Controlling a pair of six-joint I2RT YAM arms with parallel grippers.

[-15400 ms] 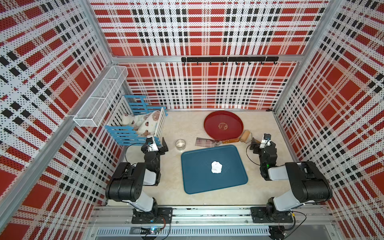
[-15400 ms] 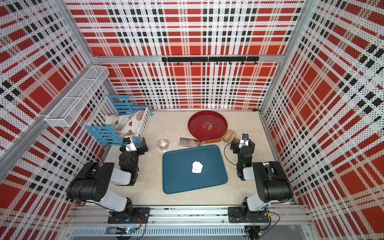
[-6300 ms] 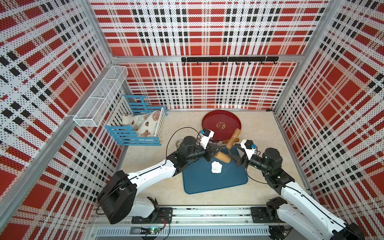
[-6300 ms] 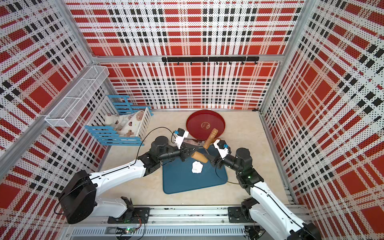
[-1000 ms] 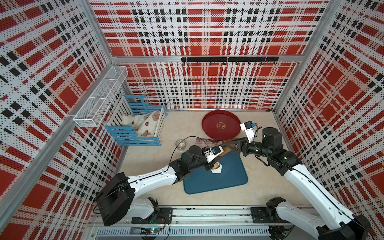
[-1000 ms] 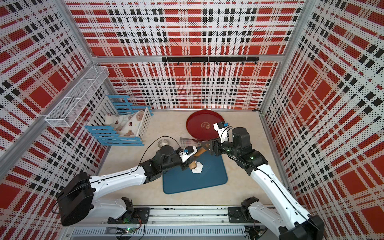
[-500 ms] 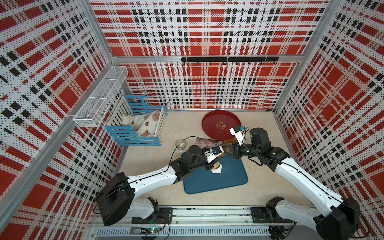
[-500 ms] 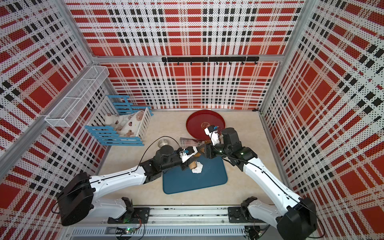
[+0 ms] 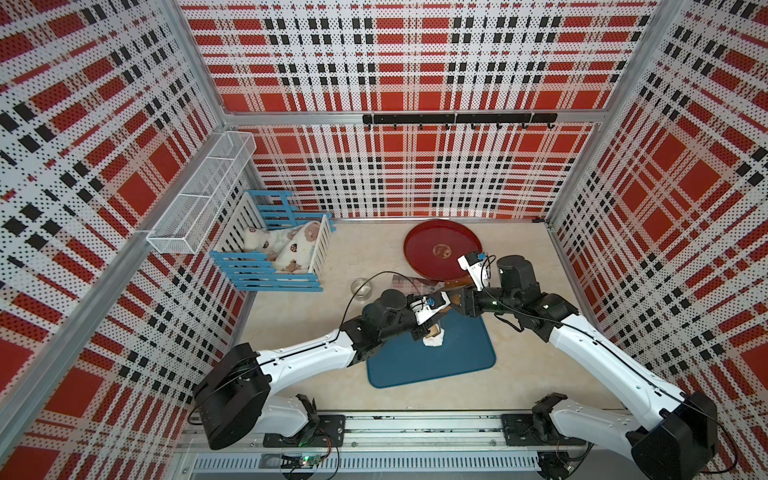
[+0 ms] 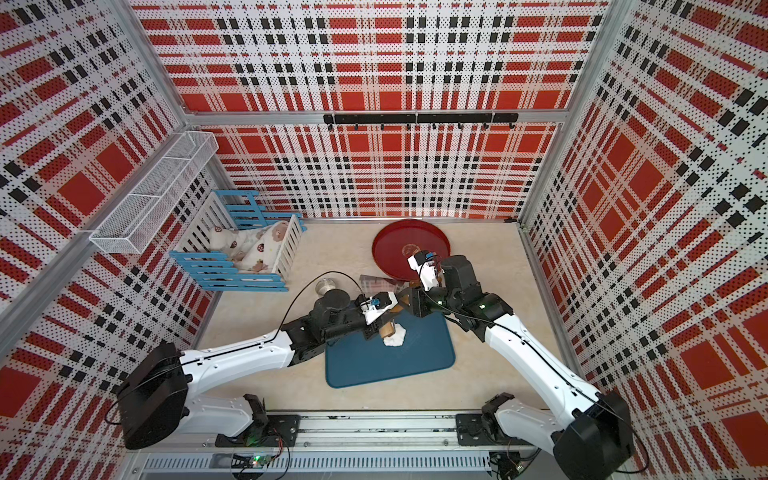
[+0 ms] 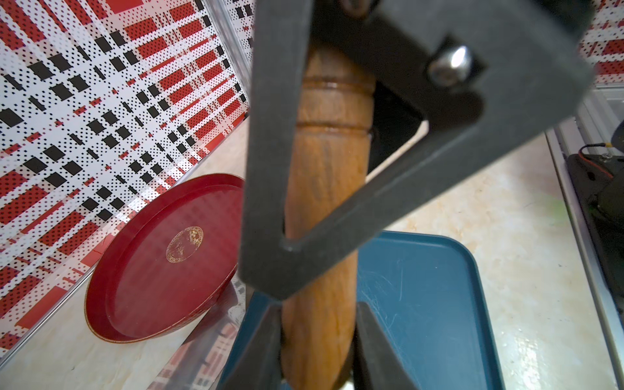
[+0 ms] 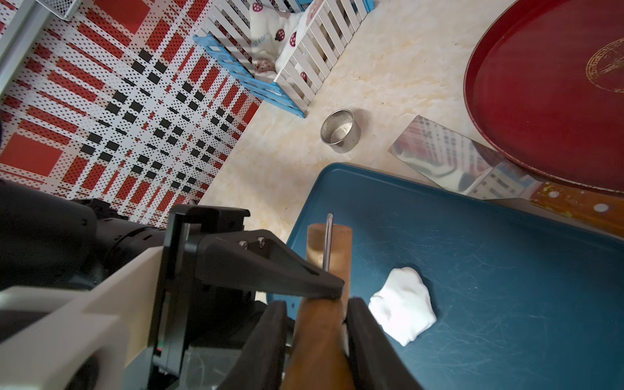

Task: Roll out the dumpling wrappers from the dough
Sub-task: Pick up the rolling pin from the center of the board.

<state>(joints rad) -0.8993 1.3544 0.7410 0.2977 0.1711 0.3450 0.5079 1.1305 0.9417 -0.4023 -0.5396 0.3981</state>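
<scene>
Pulled the right claw in from over by the red tray within the last second and squeezed it onto one end of the wooden rolling pin. Clamped on wood both sides now, going by the right wrist view. Left claw: same as a second ago, pinched further along the same pin. So, two-handed grip finally sorted, and probably the setup for actual rolling.

No rolling yet though. Still just a lumpy white blob of dough, parked on the blue tray right beside the pin's free end, maybe touching it, hard to call. No dumpling wrappers in sight.

Other stuff around:
- small steel cup off the tray on the table
- cleaver squeezed in between blue tray and red tray
- slatted blue-and-white crate with printed soft stuff inside, well off to the side

Nothing really in the way of the dough. Only snag, at a guess: both claws crowded close on a short pin, beside the blob instead of over it. So, need to shift across and level out before pressing down.
</scene>
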